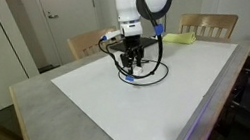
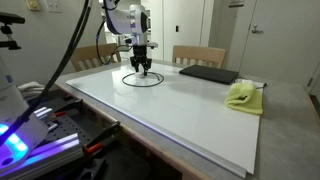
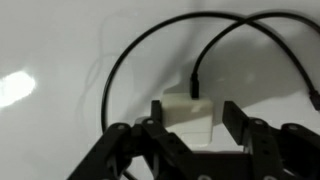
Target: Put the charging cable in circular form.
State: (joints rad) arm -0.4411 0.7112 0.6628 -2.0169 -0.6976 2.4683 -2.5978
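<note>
Now your jaws hang open low over the white surface [image 1: 89,101], a white block [image 3: 185,115] between them. The charging cable [image 3: 133,43] lies looped around that spot.

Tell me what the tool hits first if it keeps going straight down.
Probably the white block right under the tool, where the charging cable ends; the white tabletop lies beneath. Depth is unclear.

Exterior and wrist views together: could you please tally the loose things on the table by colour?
Black: 2 (charging cable, flat pad)
Yellow-green: 1 (cloth)
White: 1 (small block)
Total: 4
</note>
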